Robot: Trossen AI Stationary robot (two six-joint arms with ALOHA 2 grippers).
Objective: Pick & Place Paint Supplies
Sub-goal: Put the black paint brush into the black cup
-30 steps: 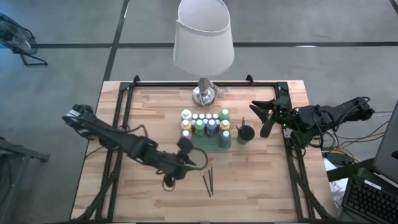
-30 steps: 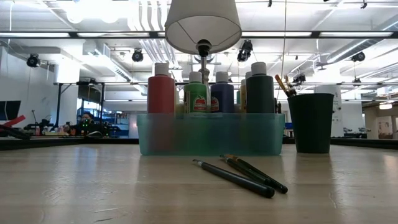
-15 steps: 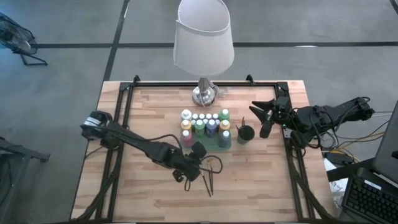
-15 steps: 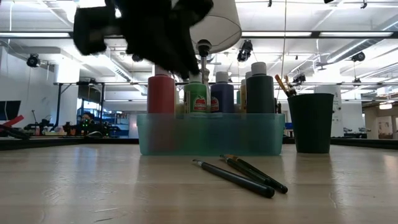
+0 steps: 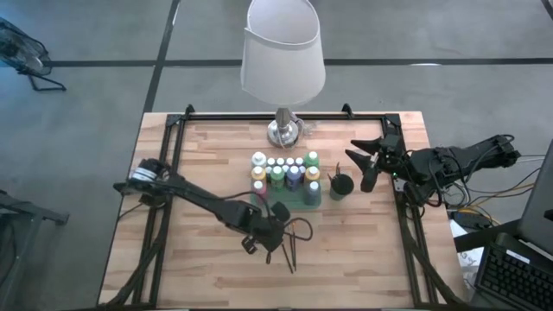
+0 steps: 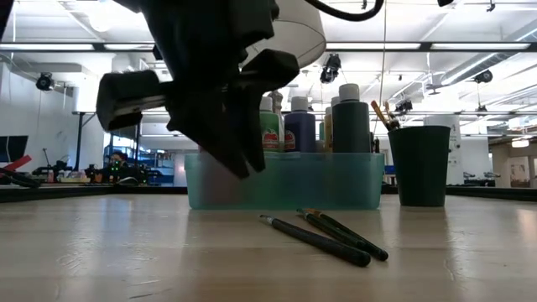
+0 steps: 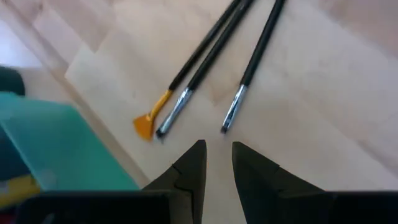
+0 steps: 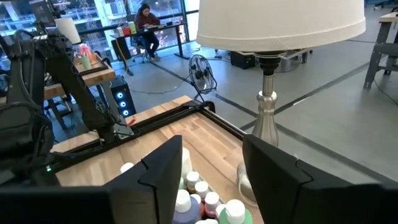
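High view is showing the left gripper (image 5: 275, 242) hanging low over the wooden table (image 5: 199, 181), just beside three paintbrushes (image 5: 291, 250) lying loose in front of the teal tray (image 5: 312, 200). Left wrist view is showing its fingers (image 7: 189, 168) parted by a narrow gap and holding nothing, with the brush tips, one a yellow fan brush (image 7: 186, 68), lying just ahead of them. The white-capped paint bottles (image 5: 285, 171) are standing packed in the tray, and the black cup (image 5: 341, 185) beside it is holding more brushes. The right gripper (image 5: 367, 164) is waiting near the table's right edge, its fingers (image 8: 155, 171) spread apart and empty, facing the lamp (image 5: 283, 60).
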